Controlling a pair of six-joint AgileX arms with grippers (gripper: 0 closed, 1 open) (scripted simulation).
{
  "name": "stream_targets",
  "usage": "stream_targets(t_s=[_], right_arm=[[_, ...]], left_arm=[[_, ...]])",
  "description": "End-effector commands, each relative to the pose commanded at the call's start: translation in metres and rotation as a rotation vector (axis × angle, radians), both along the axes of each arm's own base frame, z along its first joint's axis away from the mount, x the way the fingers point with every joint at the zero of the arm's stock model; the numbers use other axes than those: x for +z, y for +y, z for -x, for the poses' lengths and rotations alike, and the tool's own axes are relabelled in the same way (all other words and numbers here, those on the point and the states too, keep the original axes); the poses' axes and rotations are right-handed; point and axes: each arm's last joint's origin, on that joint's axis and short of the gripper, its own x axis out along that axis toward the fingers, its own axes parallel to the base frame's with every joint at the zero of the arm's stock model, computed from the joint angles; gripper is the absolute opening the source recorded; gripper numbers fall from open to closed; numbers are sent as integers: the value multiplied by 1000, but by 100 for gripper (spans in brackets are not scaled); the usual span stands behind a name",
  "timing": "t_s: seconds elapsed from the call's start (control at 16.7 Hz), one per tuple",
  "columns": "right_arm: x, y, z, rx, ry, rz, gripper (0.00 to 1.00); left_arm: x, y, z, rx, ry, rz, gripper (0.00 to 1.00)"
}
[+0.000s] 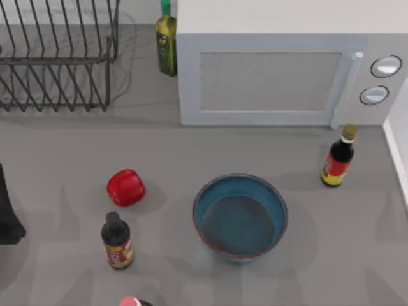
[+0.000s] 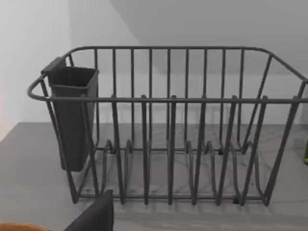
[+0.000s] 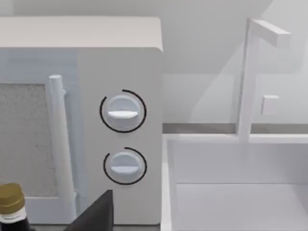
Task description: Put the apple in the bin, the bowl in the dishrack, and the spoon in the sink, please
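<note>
The red apple (image 1: 125, 187) lies on the grey counter, left of centre. The teal-blue bowl (image 1: 240, 215) with its reddish rim stands upright and empty in the middle. At the back left is the dark wire dishrack (image 1: 57, 64), which also faces the left wrist camera as dishrack (image 2: 168, 125), with nothing in it. The white sink (image 3: 231, 192) lies to the right of the microwave. My left arm (image 1: 7, 217) is parked at the left edge, well left of the apple. A dark part of my right gripper (image 3: 94, 214) faces the microwave. The spoon and the bin are out of view.
A white microwave (image 1: 274, 70) fills the back. A green oil bottle (image 1: 166, 41) stands beside the rack. One dark sauce bottle (image 1: 116, 241) is just in front of the apple, another sauce bottle (image 1: 338, 156) near the sink edge. A pink-capped item (image 1: 131, 301) sits at the front edge.
</note>
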Motion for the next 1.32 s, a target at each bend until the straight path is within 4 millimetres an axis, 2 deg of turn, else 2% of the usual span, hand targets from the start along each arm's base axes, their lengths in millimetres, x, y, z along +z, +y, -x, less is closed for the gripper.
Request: stream_targets(t_s=[0.18,0.3,0.48,0.66,0.84,1.02,1.14,1.32], right_arm=[[0,0,0,0,0,0,100],[0,0,0,0,0,0,100],[0,0,0,0,0,0,100],[0,0,0,0,0,0,100],[0,0,0,0,0,0,100],[0,0,0,0,0,0,100],[0,0,0,0,0,0,100],[0,0,0,0,0,0,100]], left_arm=[[2,0,0,-3,7,-3,100],[11,-2,-1,-17,46,-20,100],[34,-6,-6,-63,166,-69,100],[64,-13,-24,-136,348,-145,100],[90,-26,-58,-236,568,-241,100],[103,-46,-105,-357,801,-349,100],[102,-64,-139,-443,952,-423,100],[84,-94,-187,-569,1164,-526,100]])
